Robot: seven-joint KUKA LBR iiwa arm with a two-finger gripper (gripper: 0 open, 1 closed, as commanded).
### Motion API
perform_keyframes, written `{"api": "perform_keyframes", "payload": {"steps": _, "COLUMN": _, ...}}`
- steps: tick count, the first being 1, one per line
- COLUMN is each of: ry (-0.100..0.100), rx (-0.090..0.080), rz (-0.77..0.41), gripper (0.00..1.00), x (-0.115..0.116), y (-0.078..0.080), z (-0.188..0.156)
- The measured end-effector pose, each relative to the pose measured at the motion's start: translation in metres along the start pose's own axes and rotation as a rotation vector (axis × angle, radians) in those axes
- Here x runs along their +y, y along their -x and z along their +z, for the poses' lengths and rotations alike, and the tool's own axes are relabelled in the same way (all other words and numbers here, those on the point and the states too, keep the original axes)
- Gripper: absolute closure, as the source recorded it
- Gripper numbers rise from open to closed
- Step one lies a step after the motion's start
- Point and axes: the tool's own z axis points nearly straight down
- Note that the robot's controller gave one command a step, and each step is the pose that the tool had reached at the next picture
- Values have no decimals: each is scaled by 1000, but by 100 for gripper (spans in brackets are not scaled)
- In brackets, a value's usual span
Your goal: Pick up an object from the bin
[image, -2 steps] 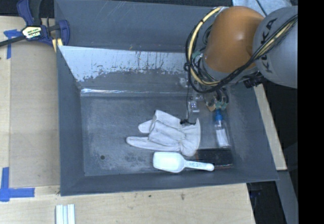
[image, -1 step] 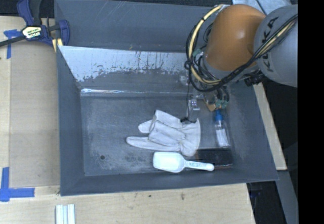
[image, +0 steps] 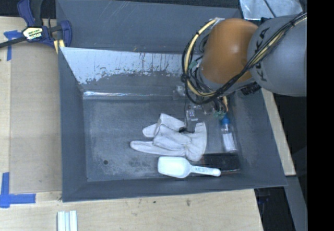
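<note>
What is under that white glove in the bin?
The bin's grey floor shows beside the white glove; a white scoop lies by its lower edge. Anything beneath is covered.

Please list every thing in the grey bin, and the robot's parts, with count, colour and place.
Soft white fabric glove: one, white, middle of the bin floor.
White plastic scoop: one, white, toward the view's bottom, next to the glove.
Small clear bottle with blue cap: one, clear, right of the glove.
Flat black rectangular object: one, black, by the scoop's handle end.
Grey metal bin: one, grey, holds these.
Gripper: one, grey, over the glove's right part.
Arm with orange cover: one, grey and orange, from the right.
</note>
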Motion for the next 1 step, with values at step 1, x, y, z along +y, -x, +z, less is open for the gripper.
{"api": "perform_keyframes", "payload": {"steps": 1, "ry": 1, "rx": 9, "rz": -2, "gripper": 0, "x": 20, "y": -5, "z": 46}}
